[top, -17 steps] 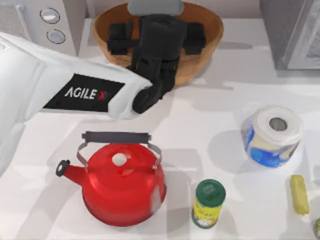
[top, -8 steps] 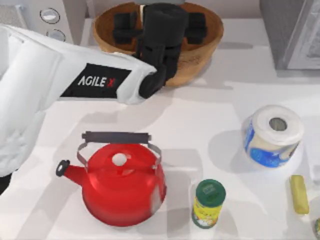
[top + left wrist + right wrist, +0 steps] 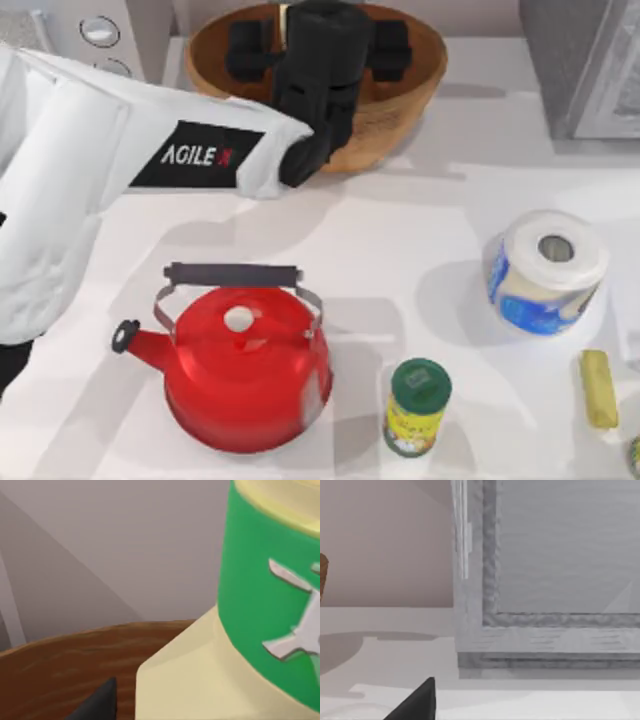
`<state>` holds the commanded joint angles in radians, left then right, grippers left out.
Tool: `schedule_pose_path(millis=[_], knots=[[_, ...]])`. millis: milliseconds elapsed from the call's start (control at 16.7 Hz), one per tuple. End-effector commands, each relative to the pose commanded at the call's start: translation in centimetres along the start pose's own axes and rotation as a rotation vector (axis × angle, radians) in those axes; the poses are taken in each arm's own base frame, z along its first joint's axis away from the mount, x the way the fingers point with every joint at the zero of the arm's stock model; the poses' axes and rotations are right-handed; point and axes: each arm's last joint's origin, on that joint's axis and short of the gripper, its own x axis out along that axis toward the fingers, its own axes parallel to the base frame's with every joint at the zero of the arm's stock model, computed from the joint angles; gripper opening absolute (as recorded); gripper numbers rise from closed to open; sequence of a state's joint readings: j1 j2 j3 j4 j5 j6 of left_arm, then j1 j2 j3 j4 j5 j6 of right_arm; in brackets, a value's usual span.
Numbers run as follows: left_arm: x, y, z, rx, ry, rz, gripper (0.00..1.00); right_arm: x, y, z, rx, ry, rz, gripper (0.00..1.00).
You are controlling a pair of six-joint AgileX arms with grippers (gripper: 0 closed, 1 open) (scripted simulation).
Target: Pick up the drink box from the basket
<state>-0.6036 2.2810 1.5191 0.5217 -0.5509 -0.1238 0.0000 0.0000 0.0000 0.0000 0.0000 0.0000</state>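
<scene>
Left gripper (image 3: 318, 40) sits over the basket (image 3: 410, 100) at the table's far edge. Left wrist view: drink box (image 3: 235, 645), pale yellow with a green top, very close, above the basket's brown rim. Cannot tell whether the fingers have closed on it. Right arm parked.

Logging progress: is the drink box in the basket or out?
In: the left wrist view shows the drink box close up with the basket rim behind it.

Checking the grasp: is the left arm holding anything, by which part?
Cannot tell: left gripper hangs over the basket, close by the drink box near its green top; contact hidden.
</scene>
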Motion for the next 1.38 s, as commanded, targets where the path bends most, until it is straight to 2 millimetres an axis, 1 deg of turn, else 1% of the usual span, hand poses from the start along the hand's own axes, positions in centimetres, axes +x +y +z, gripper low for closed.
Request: schedule_pose_path(millis=[720,780,1200,1320,1380], knots=[[0.0,0.0,0.0,0.0,0.0,0.0,0.02,0.0,0.0,0.0,0.0,0.0,0.0,1.0],[0.0,0.0,0.0,0.0,0.0,0.0,0.0,0.0,0.0,0.0,0.0,0.0,0.0,1.0],[0.0,0.0,0.0,0.0,0.0,0.0,0.0,0.0,0.0,0.0,0.0,0.0,0.0,1.0],[-0.12,-0.17,0.17,0.001,-0.003,-0.004,0.0,0.0,0.0,0.0,0.0,0.0,0.0,1.0],[-0.14,-0.27,0.62,-0.001,-0.005,-0.005,0.0,0.0,0.0,0.0,0.0,0.0,0.0,1.0]])
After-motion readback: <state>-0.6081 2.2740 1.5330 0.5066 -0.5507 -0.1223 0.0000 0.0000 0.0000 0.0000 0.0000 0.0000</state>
